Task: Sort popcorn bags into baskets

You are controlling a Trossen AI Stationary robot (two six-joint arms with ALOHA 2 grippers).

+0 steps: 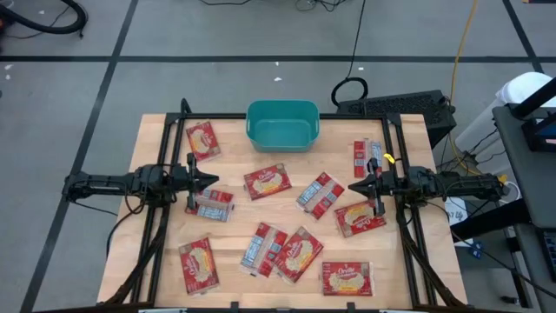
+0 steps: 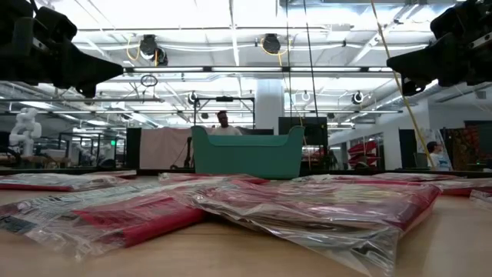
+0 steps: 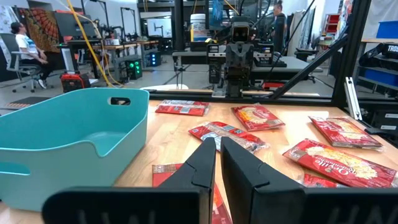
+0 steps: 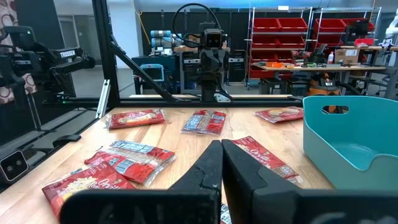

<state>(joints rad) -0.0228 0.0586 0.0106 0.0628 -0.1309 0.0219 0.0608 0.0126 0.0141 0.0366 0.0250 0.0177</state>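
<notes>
From above, red popcorn bags lie scattered across the table below the teal basket. The left gripper and right gripper hover empty, fingers pressed together. At table height, the basket stands behind the bags.

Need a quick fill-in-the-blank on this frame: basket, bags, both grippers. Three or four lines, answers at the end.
1. The teal basket holds ____ popcorn bags.
2. Every popcorn bag in view lies on the wooden ____.
3. The left gripper and the right gripper are both ____ and hold nothing.
4. In the high view the basket sits at the table's far edge, ____ the two arms.

Missing words: no; table; shut; between
</notes>
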